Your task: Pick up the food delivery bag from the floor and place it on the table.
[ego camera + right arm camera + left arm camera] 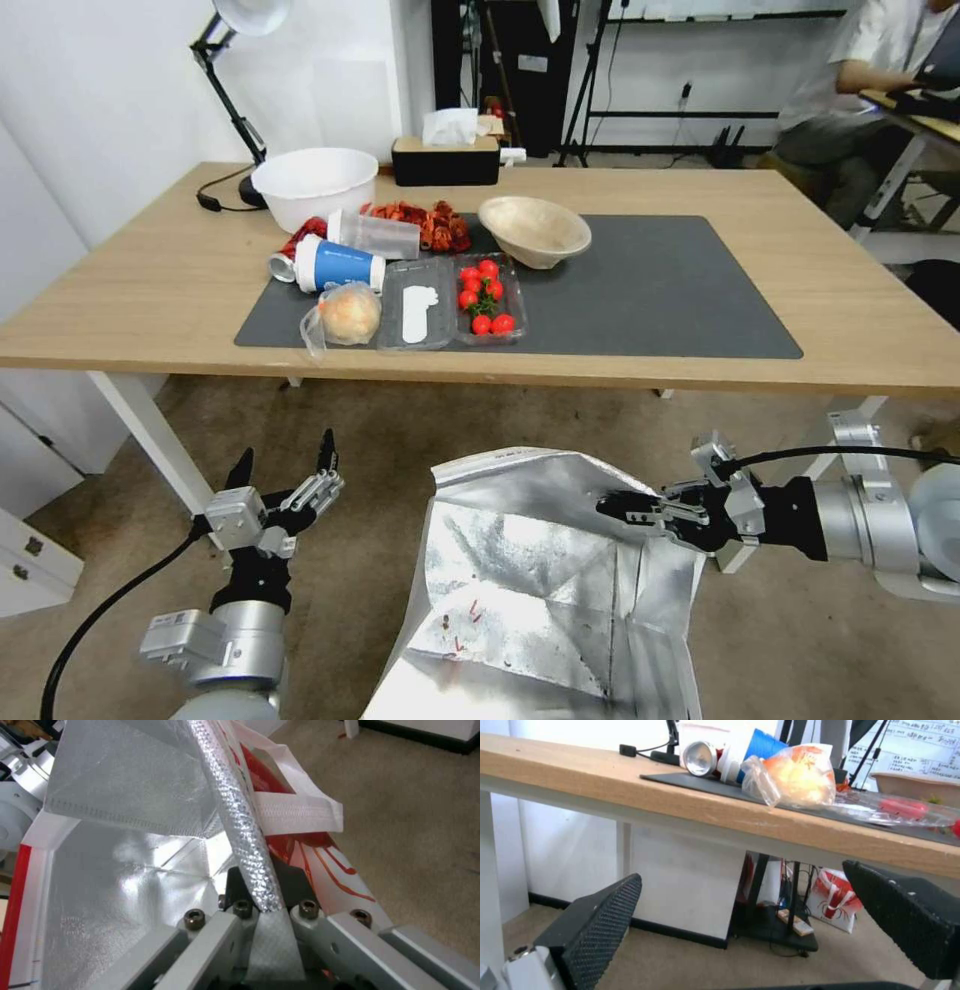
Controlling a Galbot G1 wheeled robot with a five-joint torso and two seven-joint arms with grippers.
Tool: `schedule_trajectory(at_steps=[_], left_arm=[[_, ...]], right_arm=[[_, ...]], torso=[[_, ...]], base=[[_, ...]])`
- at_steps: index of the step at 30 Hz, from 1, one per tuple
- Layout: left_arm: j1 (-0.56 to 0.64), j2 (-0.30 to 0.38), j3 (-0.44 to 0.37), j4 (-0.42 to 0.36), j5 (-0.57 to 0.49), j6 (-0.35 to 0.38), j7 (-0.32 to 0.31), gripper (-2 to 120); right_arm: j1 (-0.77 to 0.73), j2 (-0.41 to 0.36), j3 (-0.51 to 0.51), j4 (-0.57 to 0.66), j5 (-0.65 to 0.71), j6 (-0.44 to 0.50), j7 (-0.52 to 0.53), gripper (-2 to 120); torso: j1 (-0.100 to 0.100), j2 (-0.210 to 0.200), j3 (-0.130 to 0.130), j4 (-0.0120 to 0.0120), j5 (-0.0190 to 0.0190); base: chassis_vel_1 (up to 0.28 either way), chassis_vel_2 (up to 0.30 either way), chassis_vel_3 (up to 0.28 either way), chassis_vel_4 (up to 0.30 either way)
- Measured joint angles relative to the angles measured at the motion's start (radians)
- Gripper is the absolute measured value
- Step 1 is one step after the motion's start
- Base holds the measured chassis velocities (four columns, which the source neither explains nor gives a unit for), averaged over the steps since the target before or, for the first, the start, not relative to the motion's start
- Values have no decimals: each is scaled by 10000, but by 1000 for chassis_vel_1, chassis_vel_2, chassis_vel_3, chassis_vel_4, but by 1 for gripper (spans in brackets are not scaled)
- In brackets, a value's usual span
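Right gripper reaches in from the right, jaws clamped on the foil-lined rim of the food delivery bag — the right wrist view shows the rim's silver edge pinched between them, a white strap handle just beside it. The bag hangs open-mouthed in front of the bench's near edge, below bench height, over the floor; whether its base touches the carpet, cannot tell.

Left gripper hovers low off the bench's near-left corner, near the white leg — jaws wide, holding nothing, pointing toward the bench.

On the dark grey mat, left part: a clear bag with a bread roll at the mat's near edge, a tray of cherry tomatoes beside it, a beige bowl behind.
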Motion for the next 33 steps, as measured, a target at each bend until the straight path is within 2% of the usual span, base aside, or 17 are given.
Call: schedule_trajectory(at_steps=[11,15,33], left_arm=[[13,5,-9,0,12,2,9,100],[12,3,-16,0,24,2,9,100],[7,12,-37,0,36,2,17,100]], right_arm=[[3,16,-8,10,10,3,5,0],[-1,26,-10,4,8,6,3,0],[26,56,-45,-34,-15,41,1,0]], torso=[[161,395,230,-1,0],[287,703,412,0,0],[614,1474,857,0,0]], base=[[0,0,0,0],[0,0,0,0],[0,0,0,0]])
